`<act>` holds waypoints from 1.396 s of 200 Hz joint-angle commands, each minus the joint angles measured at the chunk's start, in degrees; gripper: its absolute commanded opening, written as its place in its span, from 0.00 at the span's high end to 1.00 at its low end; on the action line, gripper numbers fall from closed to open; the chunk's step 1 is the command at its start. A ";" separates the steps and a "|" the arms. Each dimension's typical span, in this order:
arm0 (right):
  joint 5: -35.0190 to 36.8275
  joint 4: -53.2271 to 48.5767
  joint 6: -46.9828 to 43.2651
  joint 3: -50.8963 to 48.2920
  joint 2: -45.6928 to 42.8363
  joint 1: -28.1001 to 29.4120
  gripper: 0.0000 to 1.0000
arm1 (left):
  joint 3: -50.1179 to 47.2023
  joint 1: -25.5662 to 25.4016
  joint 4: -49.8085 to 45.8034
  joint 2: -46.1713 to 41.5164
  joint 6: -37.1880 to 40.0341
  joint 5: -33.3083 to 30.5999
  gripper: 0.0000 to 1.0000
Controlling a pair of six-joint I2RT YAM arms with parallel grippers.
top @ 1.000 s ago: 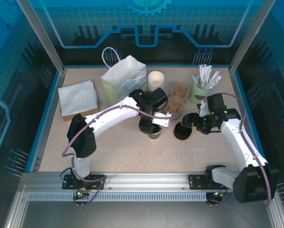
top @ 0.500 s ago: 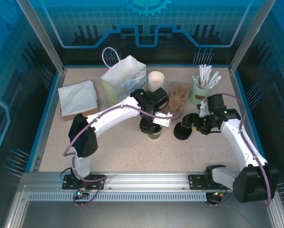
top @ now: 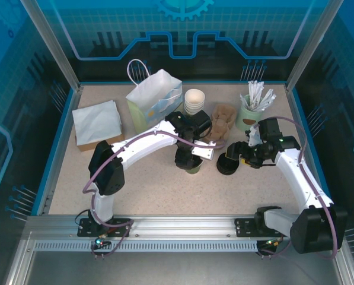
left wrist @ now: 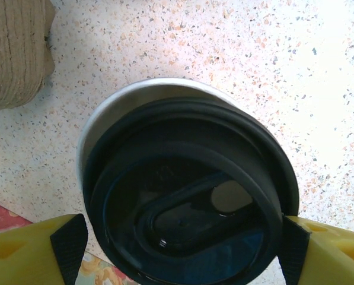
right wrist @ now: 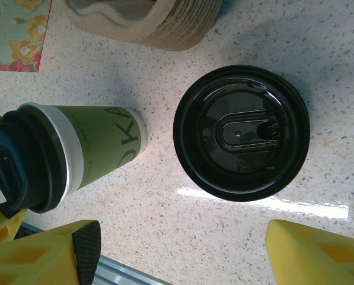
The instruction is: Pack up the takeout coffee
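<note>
Cup [right wrist: 99, 148] mid-table, lid [left wrist: 182, 196] on. Left gripper [left wrist: 179, 243] jaws wide astride lid, seemingly loose. Right gripper [right wrist: 179, 255] open, empty, over spare lids [right wrist: 242, 133]. Risk: lid looks unevenly seated; may pop off later.

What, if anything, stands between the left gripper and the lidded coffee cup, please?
Nothing visible does. The left gripper hangs directly over the coffee cup, its yellow fingers flanking the black lid on both sides.

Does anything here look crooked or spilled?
No spill. The black lid on the green cup looks off-centre: from the left wrist, the white rim peeks out at upper left, so it may not be fully seated.
</note>
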 commanded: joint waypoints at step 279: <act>-2.56 0.81 -1.79 -0.64 -0.30 -1.21 0.20 | 3.38 -0.49 0.17 -1.92 -2.61 5.53 0.08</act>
